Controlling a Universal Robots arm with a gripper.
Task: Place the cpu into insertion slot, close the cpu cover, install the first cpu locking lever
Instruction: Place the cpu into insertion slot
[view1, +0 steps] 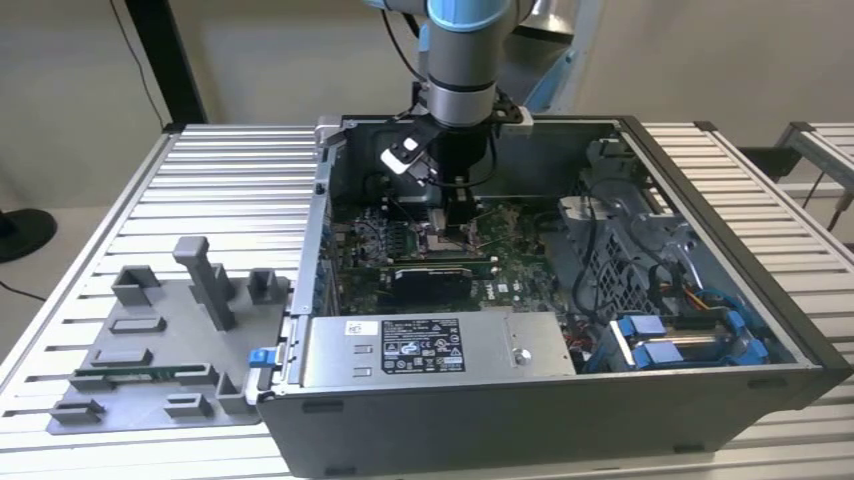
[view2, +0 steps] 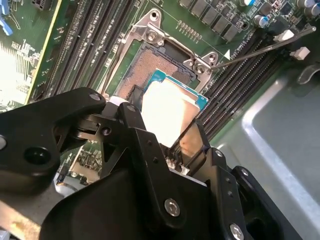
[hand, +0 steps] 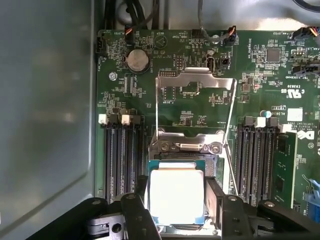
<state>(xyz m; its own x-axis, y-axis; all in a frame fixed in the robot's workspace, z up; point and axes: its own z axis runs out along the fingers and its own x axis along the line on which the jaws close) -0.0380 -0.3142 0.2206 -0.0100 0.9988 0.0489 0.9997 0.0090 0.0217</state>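
Inside the open grey computer case (view1: 534, 420), my black gripper (hand: 177, 200) pinches the silvery square cpu (hand: 176, 192), light, stiff and fragile I think, by opposite edges over the dark-centred insertion slot (view2: 155, 67).

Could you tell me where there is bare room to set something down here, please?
The ribbed table is bare on the exterior view's left, behind the grey fixture tray. Inside the case it is crowded: the hand holds the cpu at the insertion slot, hemmed by memory slots and the raised cpu cover.

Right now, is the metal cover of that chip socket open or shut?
Open: the cpu cover is swung back off the insertion slot.
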